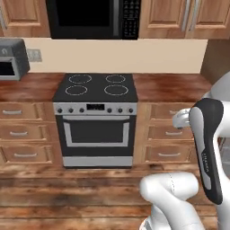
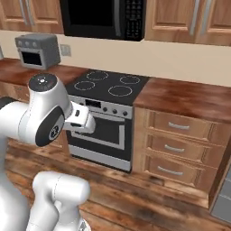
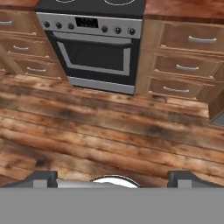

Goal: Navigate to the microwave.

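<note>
Left base view: the wide black microwave with dark glass door (image 1: pixel 93 18) hangs between wooden cabinets, directly above the black-topped silver stove (image 1: pixel 95 117), so the base faces it. Right base view: the folded arm is tucked for driving. Hand view: the gripper (image 3: pixel 113 178) points floorward, fingertips wide apart, empty.

The white arm (image 1: pixel 204 134) rises folded at the lower right of the left base view, its dark-sided upper link standing nearly upright above a rounded white elbow joint (image 1: pixel 168 188). From the right base view the same arm bends at a big shoulder joint (image 2: pixel 45 110), and a short white link reaches forward. The hand points down at the floor, and the jaws (image 3: pixel 113 178) stand wide apart (only the two dark fingertips (image 3: pixel 41 177) show).
</note>
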{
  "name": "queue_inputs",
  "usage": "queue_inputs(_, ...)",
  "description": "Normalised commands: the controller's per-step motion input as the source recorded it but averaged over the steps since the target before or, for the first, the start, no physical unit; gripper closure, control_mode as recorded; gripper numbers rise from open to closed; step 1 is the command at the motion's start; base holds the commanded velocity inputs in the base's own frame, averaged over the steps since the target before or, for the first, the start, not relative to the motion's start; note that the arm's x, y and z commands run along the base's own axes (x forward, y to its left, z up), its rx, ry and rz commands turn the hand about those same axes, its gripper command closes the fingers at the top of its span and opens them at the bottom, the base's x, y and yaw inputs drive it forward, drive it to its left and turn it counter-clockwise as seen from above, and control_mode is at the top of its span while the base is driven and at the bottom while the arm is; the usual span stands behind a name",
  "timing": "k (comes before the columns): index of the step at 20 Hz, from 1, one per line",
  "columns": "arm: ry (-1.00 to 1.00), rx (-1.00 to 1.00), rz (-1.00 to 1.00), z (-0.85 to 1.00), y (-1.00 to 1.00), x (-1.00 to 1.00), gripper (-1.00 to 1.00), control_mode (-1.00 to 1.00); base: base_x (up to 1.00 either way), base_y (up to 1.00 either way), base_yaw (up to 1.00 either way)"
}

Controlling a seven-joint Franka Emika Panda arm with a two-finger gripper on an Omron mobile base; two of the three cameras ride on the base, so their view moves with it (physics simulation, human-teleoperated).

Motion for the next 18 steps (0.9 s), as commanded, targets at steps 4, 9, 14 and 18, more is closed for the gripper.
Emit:
queue_inputs(4, 0.00, 0.00, 0.00, 0.00, 0.00, 0.00, -1.00, 1.00, 1.00, 1.00, -0.30)
queue_inputs(9, 0.00, 0.00, 0.00, 0.00, 0.00, 0.00, -1.00, 1.00, 1.00, 0.92, -0.28)
queue_inputs(14, 0.00, 0.00, 0.00, 0.00, 0.00, 0.00, -1.00, 1.00, 1.00, 0.39, -0.29)
queue_inputs(18, 0.00, 0.00, 0.00, 0.00, 0.00, 0.00, -1.00, 1.00, 1.00, 0.02, -0.33)
